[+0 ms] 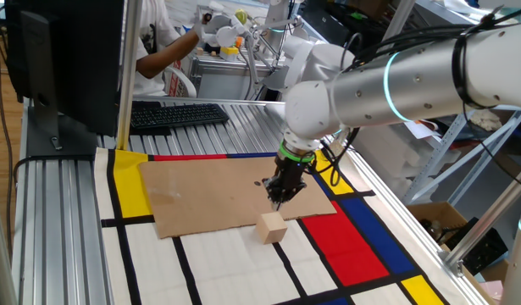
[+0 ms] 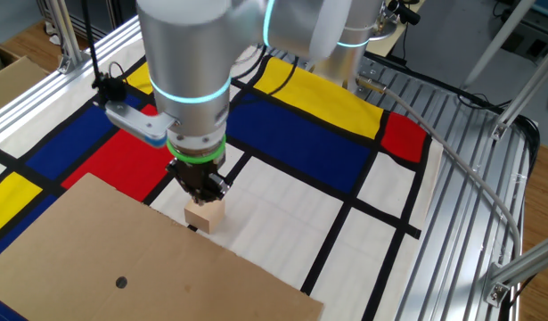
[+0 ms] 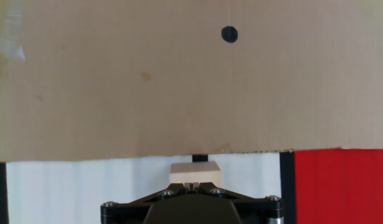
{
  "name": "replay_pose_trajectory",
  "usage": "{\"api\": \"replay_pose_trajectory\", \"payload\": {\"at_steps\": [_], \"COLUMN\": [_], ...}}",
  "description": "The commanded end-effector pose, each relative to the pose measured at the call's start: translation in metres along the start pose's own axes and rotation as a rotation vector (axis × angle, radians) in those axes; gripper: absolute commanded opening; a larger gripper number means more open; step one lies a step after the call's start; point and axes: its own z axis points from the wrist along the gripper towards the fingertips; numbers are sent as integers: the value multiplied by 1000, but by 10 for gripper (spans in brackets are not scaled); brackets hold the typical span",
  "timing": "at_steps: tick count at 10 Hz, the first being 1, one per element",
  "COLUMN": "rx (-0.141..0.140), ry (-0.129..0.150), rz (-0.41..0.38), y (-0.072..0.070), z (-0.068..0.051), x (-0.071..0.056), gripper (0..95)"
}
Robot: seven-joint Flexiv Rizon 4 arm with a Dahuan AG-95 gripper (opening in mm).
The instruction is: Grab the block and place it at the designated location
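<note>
The block (image 1: pixel 273 229) is a pale tan wooden cube resting on the white mat, just off the near edge of the brown cardboard sheet (image 1: pixel 201 195). It also shows in the other fixed view (image 2: pixel 205 217) and in the hand view (image 3: pixel 195 172). My gripper (image 1: pixel 277 200) hangs just above and beside the block, over the cardboard's edge, with its fingertips pressed together and nothing between them. It also shows in the other fixed view (image 2: pixel 200 193) and in the hand view (image 3: pixel 191 185). The designated location is a dark dot (image 3: pixel 229 34) on the cardboard, also in the other fixed view (image 2: pixel 121 283).
The cardboard lies on a mat of red (image 1: pixel 353 237), yellow (image 1: pixel 131 191), blue and white rectangles with black lines. A keyboard (image 1: pixel 175 114) and a monitor (image 1: pixel 65 59) stand at the back left. A person (image 1: pixel 158 42) works behind the table.
</note>
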Motion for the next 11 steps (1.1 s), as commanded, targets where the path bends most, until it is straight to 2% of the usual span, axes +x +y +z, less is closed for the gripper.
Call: {"api": "replay_pose_trajectory", "payload": {"at_steps": [1, 8, 9, 11], "rx": [2, 4, 5, 5], "ry": [-16, -15, -15, -14], "rz": [16, 14, 17, 18], "y": [0, 1, 1, 1], "z": [2, 4, 5, 6], "x": [7, 5, 5, 4], "gripper": [570, 570, 760, 760]}}
